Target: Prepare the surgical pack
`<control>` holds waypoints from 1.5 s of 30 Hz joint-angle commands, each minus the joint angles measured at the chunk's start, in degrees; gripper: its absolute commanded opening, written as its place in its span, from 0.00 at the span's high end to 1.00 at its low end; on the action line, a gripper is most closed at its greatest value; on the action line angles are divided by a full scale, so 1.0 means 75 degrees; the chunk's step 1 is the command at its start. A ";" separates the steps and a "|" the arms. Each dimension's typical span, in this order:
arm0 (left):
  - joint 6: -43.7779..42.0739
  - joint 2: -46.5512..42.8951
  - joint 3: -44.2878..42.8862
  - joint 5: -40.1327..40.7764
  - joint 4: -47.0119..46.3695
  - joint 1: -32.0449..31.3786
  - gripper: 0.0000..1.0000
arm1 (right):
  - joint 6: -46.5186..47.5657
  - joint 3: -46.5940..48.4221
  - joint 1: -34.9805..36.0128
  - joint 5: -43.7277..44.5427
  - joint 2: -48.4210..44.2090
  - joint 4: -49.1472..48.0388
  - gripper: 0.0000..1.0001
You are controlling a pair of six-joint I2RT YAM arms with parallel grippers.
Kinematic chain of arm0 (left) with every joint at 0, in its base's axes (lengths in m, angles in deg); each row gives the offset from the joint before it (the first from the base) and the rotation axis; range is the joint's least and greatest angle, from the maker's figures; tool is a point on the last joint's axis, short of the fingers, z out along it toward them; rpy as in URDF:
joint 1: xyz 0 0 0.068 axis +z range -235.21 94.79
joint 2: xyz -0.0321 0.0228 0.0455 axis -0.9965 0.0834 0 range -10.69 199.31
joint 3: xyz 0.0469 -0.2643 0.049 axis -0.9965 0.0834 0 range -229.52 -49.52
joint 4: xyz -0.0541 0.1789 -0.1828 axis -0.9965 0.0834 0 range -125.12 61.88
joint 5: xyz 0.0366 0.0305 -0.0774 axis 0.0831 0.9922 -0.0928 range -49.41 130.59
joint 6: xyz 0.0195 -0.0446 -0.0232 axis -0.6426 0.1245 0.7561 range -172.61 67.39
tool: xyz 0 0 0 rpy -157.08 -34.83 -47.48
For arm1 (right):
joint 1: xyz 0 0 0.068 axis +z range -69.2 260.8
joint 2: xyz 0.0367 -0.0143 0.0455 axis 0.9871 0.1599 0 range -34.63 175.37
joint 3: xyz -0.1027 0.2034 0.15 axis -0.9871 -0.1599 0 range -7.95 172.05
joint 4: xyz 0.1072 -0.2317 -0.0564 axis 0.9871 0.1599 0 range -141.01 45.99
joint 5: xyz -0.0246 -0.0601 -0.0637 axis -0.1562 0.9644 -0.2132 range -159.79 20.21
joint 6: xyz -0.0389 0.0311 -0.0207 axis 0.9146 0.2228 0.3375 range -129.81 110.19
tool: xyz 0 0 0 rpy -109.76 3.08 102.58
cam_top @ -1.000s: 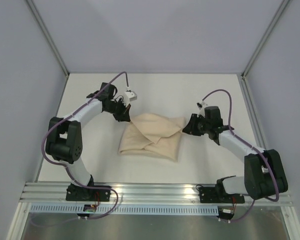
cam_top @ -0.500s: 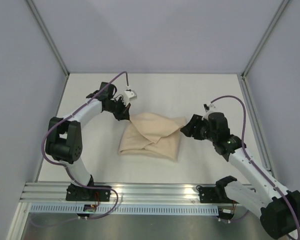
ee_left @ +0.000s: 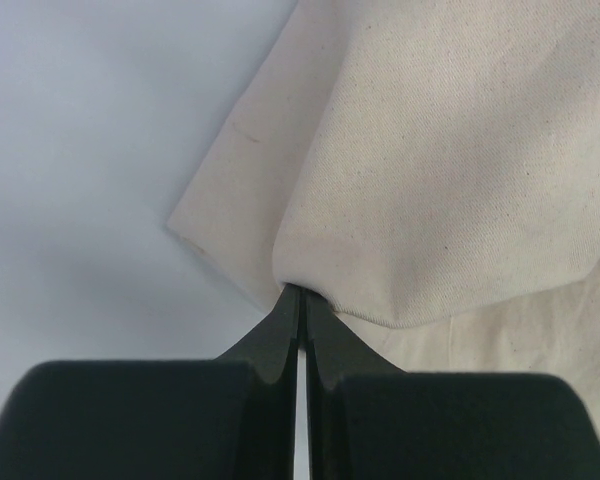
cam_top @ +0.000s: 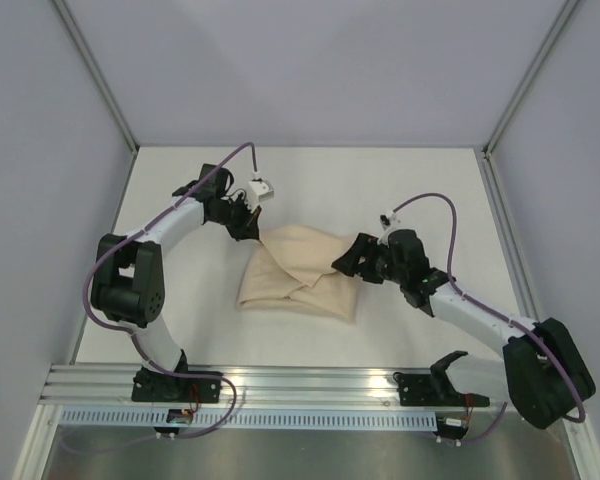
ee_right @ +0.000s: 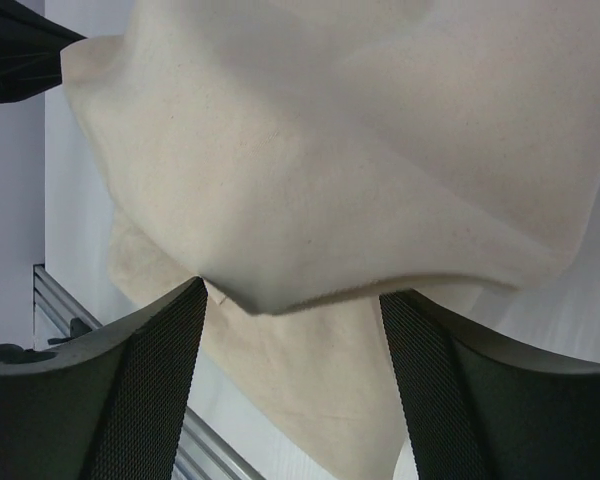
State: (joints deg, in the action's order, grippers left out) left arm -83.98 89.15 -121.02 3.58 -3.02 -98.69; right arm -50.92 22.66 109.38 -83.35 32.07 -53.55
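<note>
The surgical pack shows as a folded tan cloth bundle lying mid-table. My left gripper is at its far left corner and shut on a pinch of the cloth, with the fabric pulled into a peak at the fingertips. My right gripper hovers over the bundle's right edge and is open. A folded cloth edge lies across the gap between its mesh-faced fingers, and neither finger clamps it. Anything wrapped inside the cloth is hidden.
An aluminium rail runs along the near table edge, where both arm bases are bolted. Grey walls and metal corner posts close in the left, right and back. The left gripper's black body shows at the top left of the right wrist view.
My right gripper has opened wide and moved left from the cloth's right corner onto its right edge. The left gripper has kept its grip and has not moved.
</note>
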 commanded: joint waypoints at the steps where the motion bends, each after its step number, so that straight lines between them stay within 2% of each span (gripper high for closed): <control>1: -0.0164 -0.0315 -0.0146 -0.0139 -0.0178 0.0027 1.00 | -0.0203 0.0348 0.0022 0.0063 0.0634 -0.1394 0.27; 7: -0.0211 -0.0315 -0.0169 -0.0116 -0.0131 0.0027 1.00 | 0.0206 0.0758 0.0022 0.0356 0.0938 -0.1395 0.31; 14: -0.0188 -0.0303 -0.0193 -0.0139 -0.0166 0.0027 1.00 | 0.0067 0.0711 0.0022 0.0133 0.1243 -0.1921 0.40; 17: -0.0188 -0.0280 -0.0216 -0.0115 -0.0143 0.0027 1.00 | -0.0051 0.0864 0.0022 -0.0136 0.1454 -0.2180 0.67; 18: -0.0188 -0.0291 -0.0228 -0.0115 -0.0131 0.0027 1.00 | -0.0132 0.0922 0.0022 -0.0299 0.1501 -0.2168 0.87; 19: -0.0164 -0.0303 -0.0239 -0.0115 -0.0085 0.0027 1.00 | -0.0168 0.1038 0.0022 -0.0371 0.1478 -0.2029 0.94; 21: -0.0223 -0.0291 -0.0274 -0.0185 0.0044 0.0027 1.00 | -0.0238 0.1180 0.0045 -0.0592 0.1315 -0.1631 1.00; 24: -0.0235 -0.0303 -0.0345 -0.0338 0.0208 0.0027 0.98 | -0.0320 0.1496 0.0232 -0.1037 0.1022 -0.0566 1.00; 27: -0.0211 -0.0315 -0.0427 -0.0303 0.0314 0.0027 0.89 | -0.0484 0.1813 0.0537 -0.1542 0.0951 0.0617 1.00; 28: -0.0211 -0.0326 -0.0473 -0.0303 0.0384 0.0027 0.80 | -0.0751 0.1790 0.0665 -0.1601 0.0916 0.0911 0.99; 30: -0.0176 -0.0397 -0.0497 -0.0268 0.0478 0.0027 0.70 | -0.1162 0.1486 0.0725 -0.1823 0.0799 0.1019 1.00; 31: -0.0164 -0.0432 -0.0578 -0.0256 0.0641 0.0027 0.61 | -0.1443 0.1369 0.0725 -0.1836 0.0764 0.1124 1.00; 34: -0.0059 -0.0619 -0.0824 -0.0174 0.1074 0.0027 0.53 | -0.1772 0.0573 0.0771 -0.1696 0.0867 0.0881 1.00; 36: 0.0092 -0.0760 -0.0954 -0.0034 0.1297 0.0027 0.52 | -0.2206 -0.0104 0.0865 -0.1754 0.1242 0.0040 1.00; 40: 0.0374 -0.1123 -0.1060 0.0224 0.1812 0.0027 0.51 | -0.2442 -0.0436 0.1053 -0.1650 0.2309 -0.1251 0.99; 45: 0.0258 -0.1685 -0.0862 0.0352 0.2586 0.0027 0.48 | -0.2091 -0.0227 0.1053 -0.0432 0.2603 -0.0588 0.99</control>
State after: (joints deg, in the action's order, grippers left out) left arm -82.48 79.83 -127.10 5.39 11.36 -98.58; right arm -67.44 20.80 116.20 -92.18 48.98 -61.66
